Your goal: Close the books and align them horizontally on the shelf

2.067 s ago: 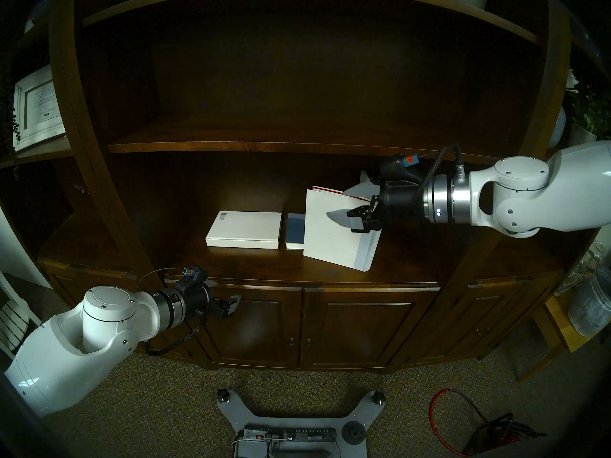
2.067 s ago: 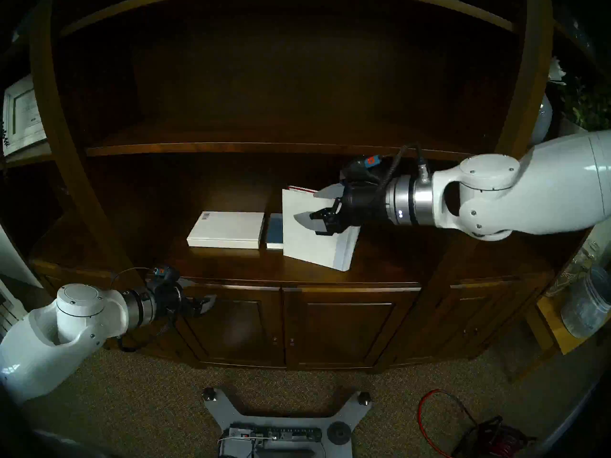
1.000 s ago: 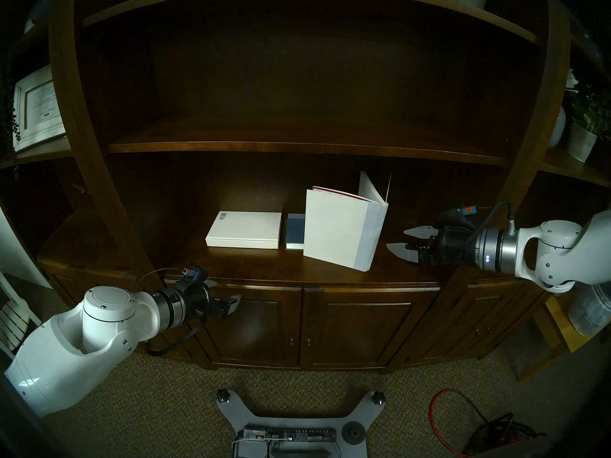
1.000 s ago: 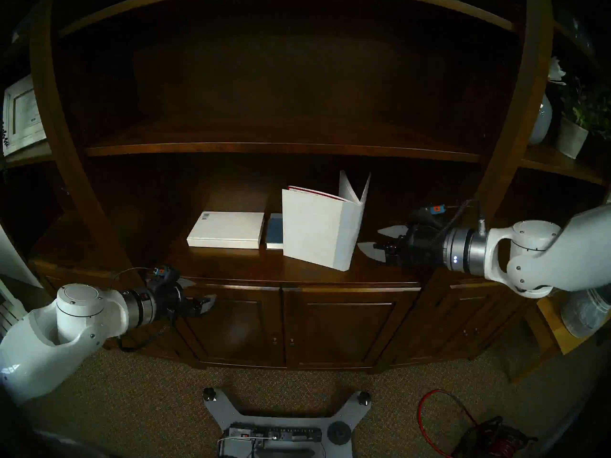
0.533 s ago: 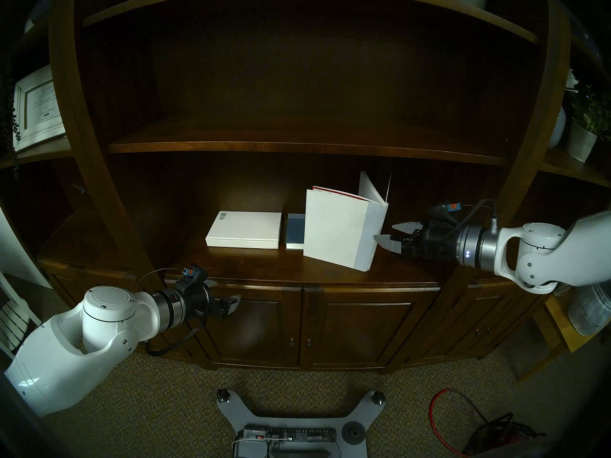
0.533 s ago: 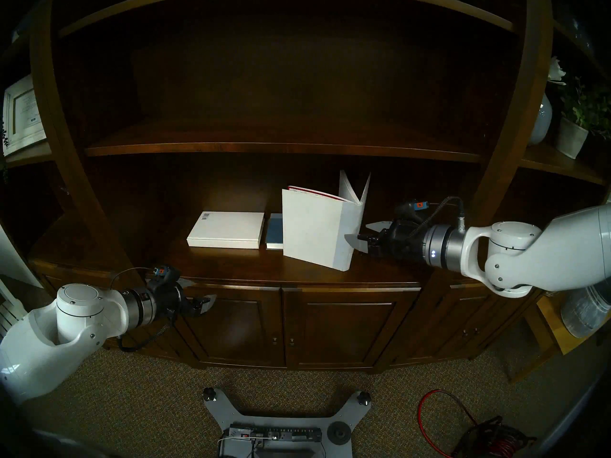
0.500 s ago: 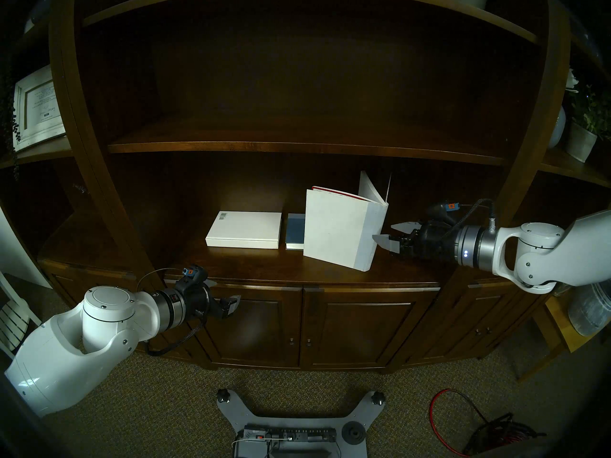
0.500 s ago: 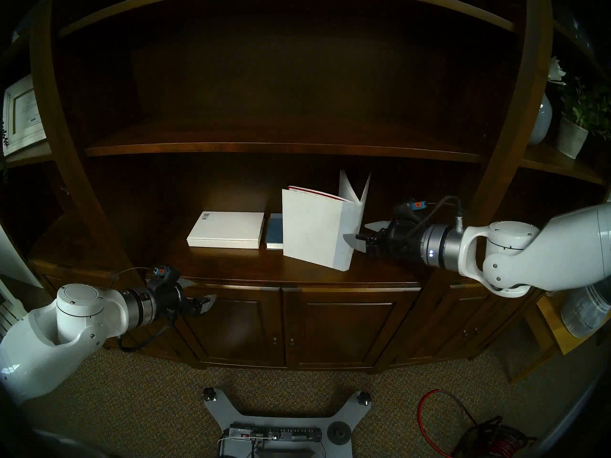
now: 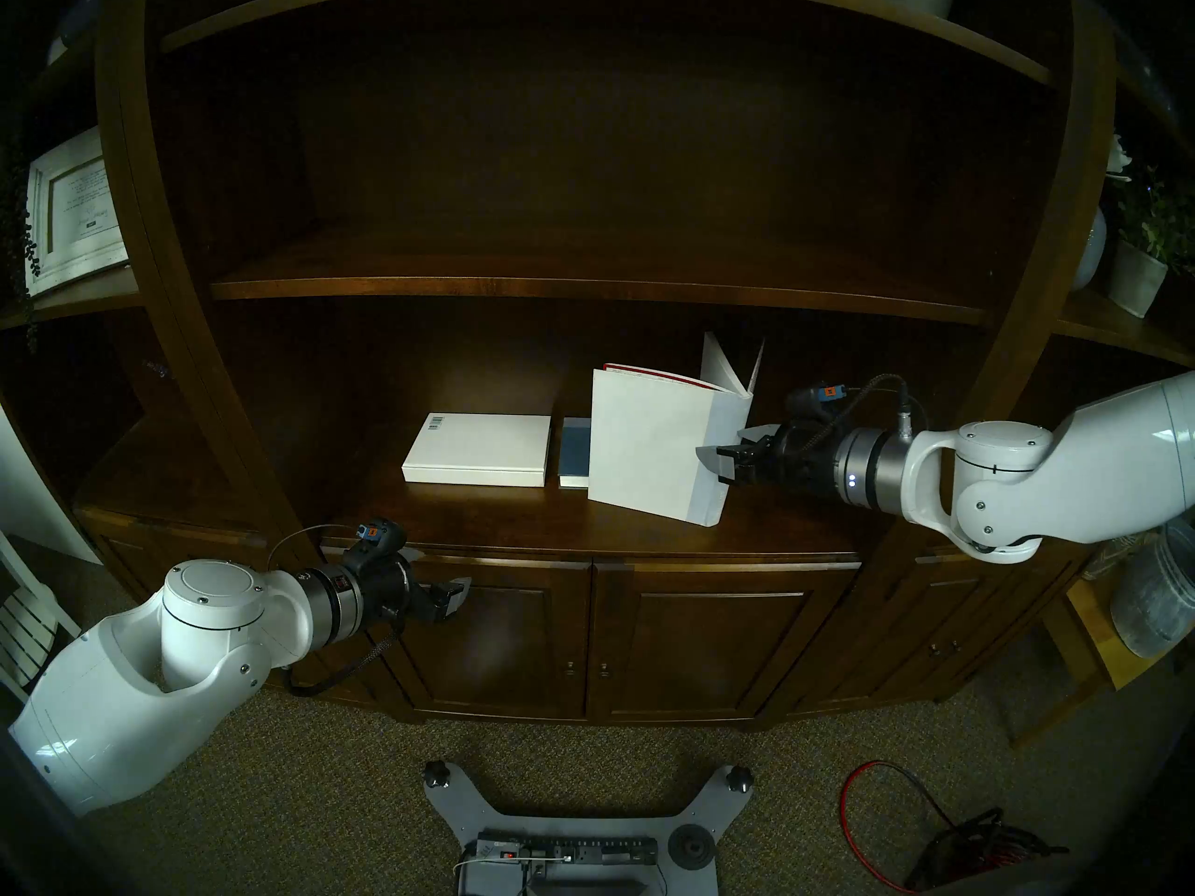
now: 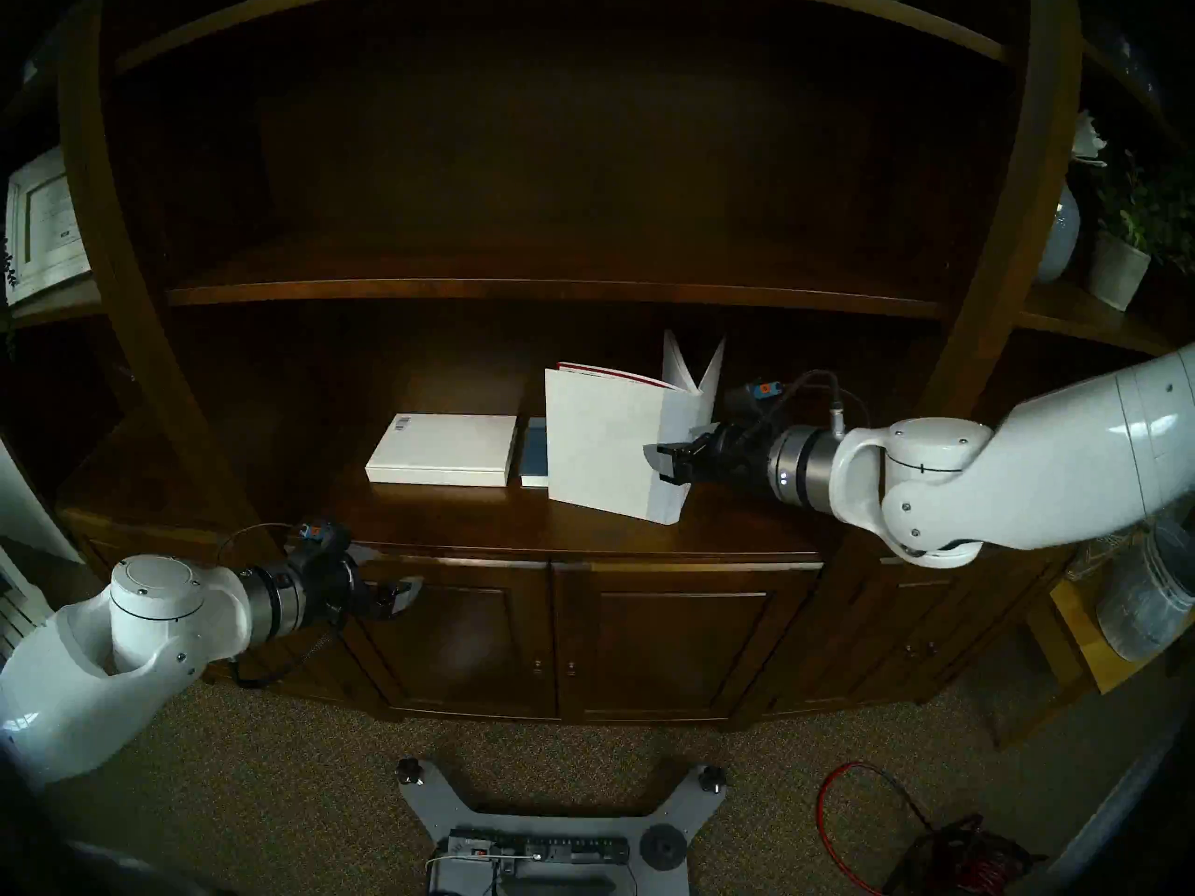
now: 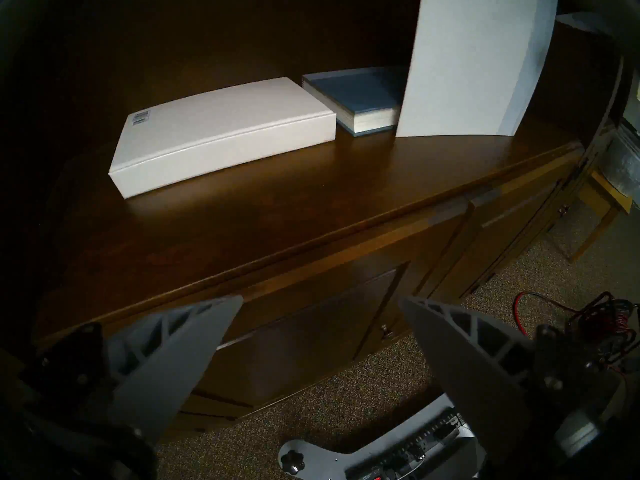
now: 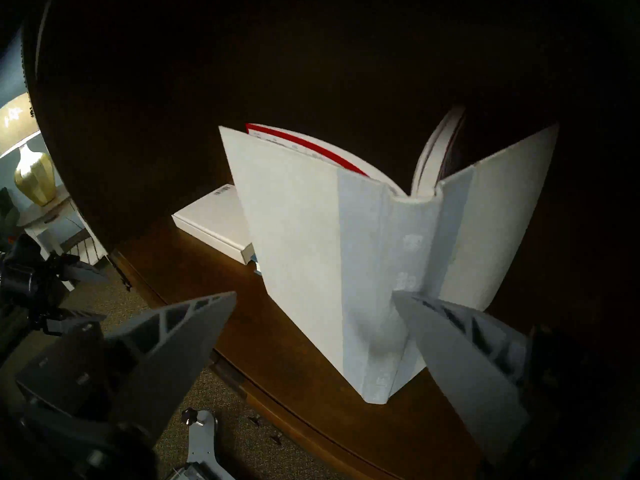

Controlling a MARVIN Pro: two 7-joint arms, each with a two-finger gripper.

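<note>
Two of three books look finished: the flat white hardcover with a barcode (image 9: 477,449) and the small blue clothbound book (image 9: 575,454) lie closed, side by side on the dark polished wooden shelf (image 9: 491,526). The large white book with red-edged pages (image 9: 653,448) stands splayed open (spine outward). The right end effector (image 9: 727,452), released, brackets that spine; the left end effector (image 11: 320,334) hangs released below the ledge.
</note>
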